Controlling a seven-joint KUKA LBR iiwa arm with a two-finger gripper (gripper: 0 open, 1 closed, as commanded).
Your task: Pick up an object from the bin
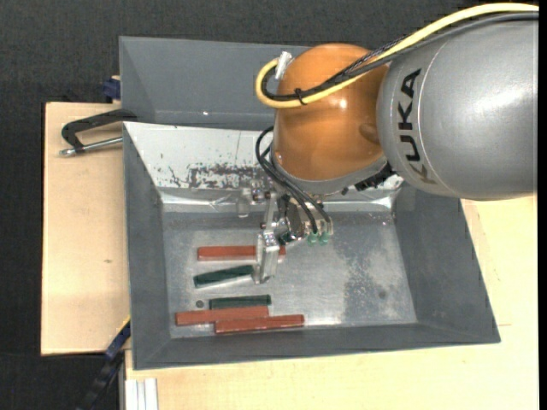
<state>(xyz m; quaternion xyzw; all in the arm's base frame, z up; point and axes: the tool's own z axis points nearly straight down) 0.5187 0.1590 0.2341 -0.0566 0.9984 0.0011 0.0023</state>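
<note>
My gripper (267, 259) reaches down under the orange cover into the left middle of the bin. Its metal finger tips stand at the right ends of a reddish-brown bar (226, 252) and a dark green bar (222, 275) that lie side by side on the bin floor. The tips seem to touch or hover just over those ends; I cannot make out whether anything is between them.
Nearer the front wall lie another dark green bar (239, 301) and two reddish-brown bars (220, 317) (260, 323), close together. The arm and its orange cover hang over the back middle of the bin. The right half of the floor is bare metal.
</note>
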